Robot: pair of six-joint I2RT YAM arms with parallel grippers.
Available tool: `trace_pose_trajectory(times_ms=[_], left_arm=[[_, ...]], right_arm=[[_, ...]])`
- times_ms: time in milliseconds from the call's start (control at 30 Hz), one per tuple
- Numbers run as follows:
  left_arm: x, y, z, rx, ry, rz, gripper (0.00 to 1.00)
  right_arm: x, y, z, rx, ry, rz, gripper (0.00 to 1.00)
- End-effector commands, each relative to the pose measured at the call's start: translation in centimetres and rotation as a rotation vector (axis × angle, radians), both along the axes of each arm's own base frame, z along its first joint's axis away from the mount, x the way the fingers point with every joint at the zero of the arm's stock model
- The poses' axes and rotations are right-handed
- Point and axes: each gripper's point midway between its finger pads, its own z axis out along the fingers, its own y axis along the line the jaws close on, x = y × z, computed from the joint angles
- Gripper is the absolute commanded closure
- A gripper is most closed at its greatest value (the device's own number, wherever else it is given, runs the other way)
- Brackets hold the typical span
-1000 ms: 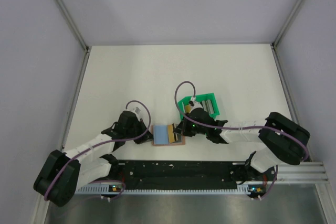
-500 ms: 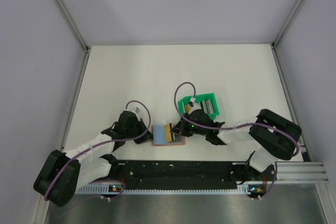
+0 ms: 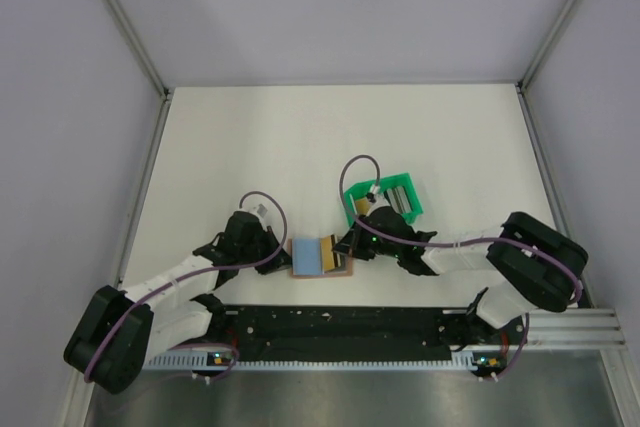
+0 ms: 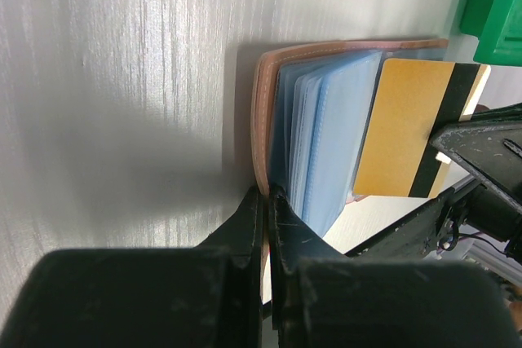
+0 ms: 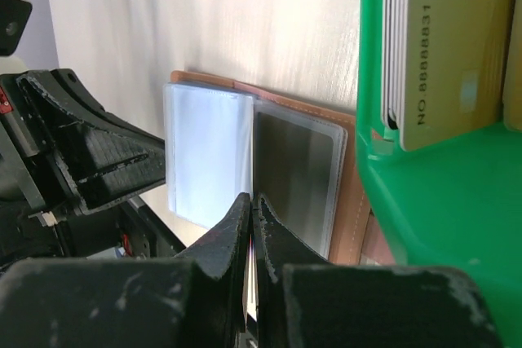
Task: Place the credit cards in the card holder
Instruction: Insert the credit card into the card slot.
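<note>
Gold card [image 4: 400, 128] partly behind right hand [image 4: 447, 146]

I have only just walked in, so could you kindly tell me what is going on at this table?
The left gripper is shut on the edge of the open card holder, steadying it on the table. The right gripper is shut on a yellow-gold card with a black stripe, held over the holder's clear sleeves. Whether it has entered a sleeve cannot be told. More cards stand in the green tray beside the holder.
</note>
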Motion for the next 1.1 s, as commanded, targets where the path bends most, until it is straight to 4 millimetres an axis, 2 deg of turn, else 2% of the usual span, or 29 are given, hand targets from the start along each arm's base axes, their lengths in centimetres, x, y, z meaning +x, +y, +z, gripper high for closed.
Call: trace_pose_trajectory(times_ms=[0, 200, 300, 400, 533, 600, 867, 1067], left_arm=[[-0.2, 0.5, -1.0, 0.031, 0.005, 0.005, 1.0], [-0.3, 0.5, -0.9, 0.026, 0.008, 0.01, 1.0], [-0.4, 0.5, -1.0, 0.021, 0.01, 0.006, 1.0], [-0.4, 0.5, -1.0, 0.021, 0.008, 0.006, 1.0], [-0.4, 0.5, -1.0, 0.02, 0.005, 0.007, 1.0], [-0.4, 0.4, -0.9, 0.018, 0.004, 0.004, 1.0], [-0.4, 0.5, -1.0, 0.023, 0.006, 0.004, 1.0], [-0.7, 0.9, -1.8, 0.046, 0.028, 0.016, 1.0]], right_arm=[[0.2, -0.9, 0.3, -0.041, -0.026, 0.001, 1.0], [0.1, -0.4, -0.3, -0.033, -0.003, 0.012, 1.0], [0.7, -1.6, -0.8, -0.092, 0.003, -0.051, 1.0], [1.2, -4.2, -1.6, -0.219, -0.001, -0.127, 1.0], [1.6, -5.4, -0.7, -0.254, -0.045, -0.151, 1.0], [1.7, -4.9, 0.2, -0.231, -0.071, -0.126, 1.0], [0.9, -0.4, 4.3, -0.015, -0.154, -0.019, 1.0], [0.0, 2.0, 4.1, 0.048, -0.123, 0.042, 1.0]])
